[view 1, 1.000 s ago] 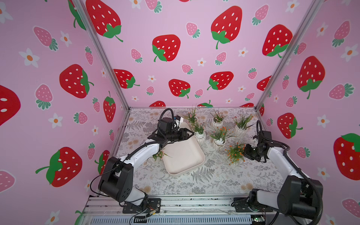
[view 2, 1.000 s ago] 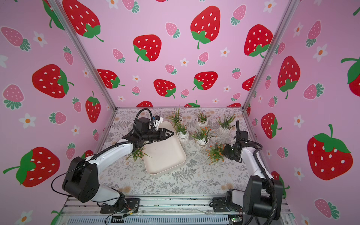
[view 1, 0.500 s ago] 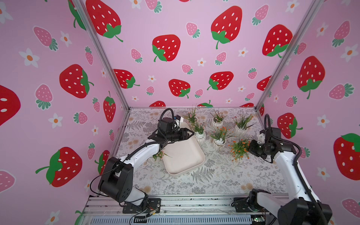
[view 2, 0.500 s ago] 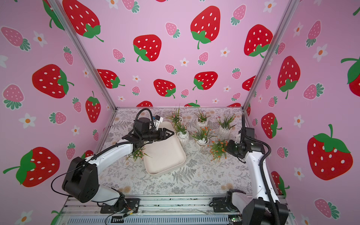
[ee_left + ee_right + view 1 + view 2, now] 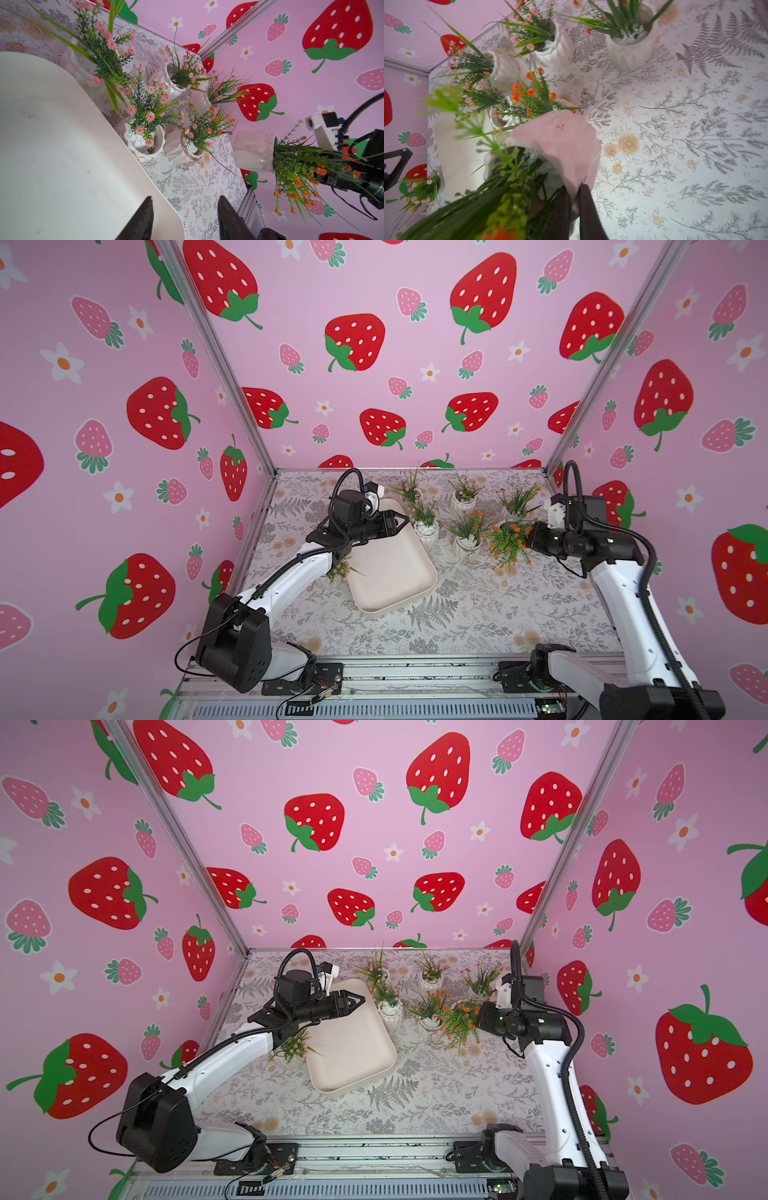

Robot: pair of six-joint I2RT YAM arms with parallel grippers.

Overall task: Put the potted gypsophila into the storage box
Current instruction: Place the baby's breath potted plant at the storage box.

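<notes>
My right gripper (image 5: pixel 575 187) is shut on the rim of a white ribbed pot (image 5: pixel 562 141) of potted gypsophila with orange flowers (image 5: pixel 509 545). The pot (image 5: pixel 253 151) hangs tilted above the table's right side, and its foliage partly hides the right gripper's fingers in both top views. The cream storage box (image 5: pixel 390 572) lies left of centre and nothing is in it. Over its far end my left gripper (image 5: pixel 405 520) hovers open and holds nothing. In the left wrist view the left gripper (image 5: pixel 185 199) straddles the box's rim (image 5: pixel 166 197).
Several more white pots of pink and orange flowers stand behind and right of the box, among them one (image 5: pixel 426 526) beside its far corner and one (image 5: pixel 467 541) near the held plant. Another pot (image 5: pixel 338 570) stands under my left arm. Pink walls enclose the table.
The right arm has risen, lifting the orange-flowered pot off the table. The left arm has stayed over the box.
</notes>
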